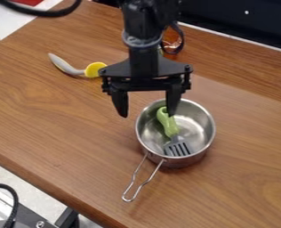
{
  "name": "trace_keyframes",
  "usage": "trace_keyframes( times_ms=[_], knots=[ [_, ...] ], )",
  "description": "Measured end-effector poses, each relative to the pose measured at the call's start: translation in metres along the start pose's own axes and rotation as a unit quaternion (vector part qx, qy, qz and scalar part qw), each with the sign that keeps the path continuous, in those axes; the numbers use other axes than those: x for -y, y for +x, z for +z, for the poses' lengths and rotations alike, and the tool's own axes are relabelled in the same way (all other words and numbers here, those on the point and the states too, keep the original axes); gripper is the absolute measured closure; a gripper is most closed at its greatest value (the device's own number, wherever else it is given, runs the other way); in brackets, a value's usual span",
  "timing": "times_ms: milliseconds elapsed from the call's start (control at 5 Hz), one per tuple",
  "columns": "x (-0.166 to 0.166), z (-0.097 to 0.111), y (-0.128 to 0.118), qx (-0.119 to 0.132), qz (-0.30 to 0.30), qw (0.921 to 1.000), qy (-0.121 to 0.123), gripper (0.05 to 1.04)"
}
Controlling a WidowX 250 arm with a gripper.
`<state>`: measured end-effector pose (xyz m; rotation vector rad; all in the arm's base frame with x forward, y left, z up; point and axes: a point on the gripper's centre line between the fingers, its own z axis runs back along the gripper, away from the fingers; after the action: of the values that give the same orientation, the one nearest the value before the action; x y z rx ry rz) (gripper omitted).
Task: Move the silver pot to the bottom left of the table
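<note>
One pot [203,141], green-handled spatula [169,124] inside, beneath a claw [146,115] spread wide.

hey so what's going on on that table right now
A black robot gripper hangs open at the silver pot, one finger to the pot's left and the other at its far rim. It doesn't appear to be gripping anything. The pot sits on the wooden table with a green-handled spatula inside, its wire handle pointing toward the table's near edge.
</note>
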<state>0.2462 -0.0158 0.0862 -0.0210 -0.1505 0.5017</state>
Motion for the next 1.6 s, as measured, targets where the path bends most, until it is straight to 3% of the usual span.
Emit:
trace_keyframes(
  times_ms=[400, 1200, 1400, 1600],
  knots=[
    [-0.004, -0.007, -0.005, -0.003, -0.048, 0.9988, -0.002, 0.083],
    [-0.012, -0.040, -0.011, -0.011, -0.090, 0.9950, 0.041, 0.115],
    [-0.009, -0.042, -0.012, -0.007, -0.094, 0.9952, 0.028, 0.371],
    [-0.015, -0.042, -0.013, -0.031, -0.099, 0.9945, 0.012, 0.658]
  ],
)
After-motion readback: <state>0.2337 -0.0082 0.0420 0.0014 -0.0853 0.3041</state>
